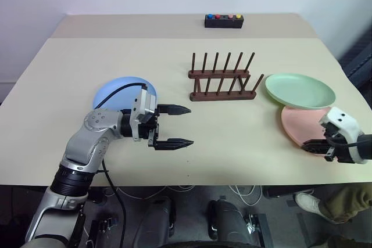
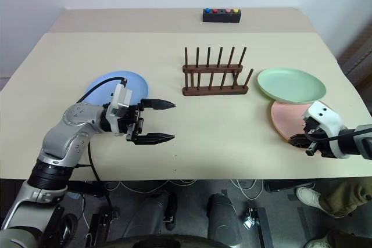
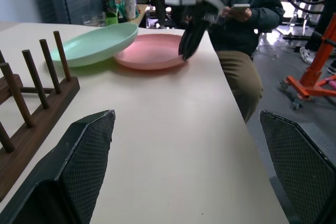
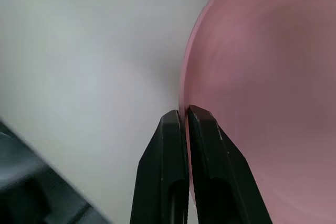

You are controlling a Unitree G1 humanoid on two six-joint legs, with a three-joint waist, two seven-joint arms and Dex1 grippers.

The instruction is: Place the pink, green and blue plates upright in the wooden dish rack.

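Your right gripper [image 4: 184, 116] has its two black fingers pinched on the near rim of the salmon pink round matte plate [image 1: 302, 125], which sits close to the table's right edge and near its front edge. The pale mint green round plate [image 1: 300, 90] lies just behind it, its near rim overlapping the pink plate's far rim.

Your left gripper [image 1: 174, 126] hangs over the beige table [image 1: 244, 143] with its fingers spread wide and nothing between them, pointing toward the right. The light blue round plate [image 1: 113, 92] lies flat behind that arm, partly hidden by it.

The small dark brown wooden dish rack [image 1: 224, 79] with thin upright pegs stands mid-table with no plate in it, just beside the green plate. You have open tabletop between the left gripper and the pink plate, and in front of the rack.

A small black box with coloured buttons [image 1: 224, 21] sits near the far edge. No writing is readable anywhere.
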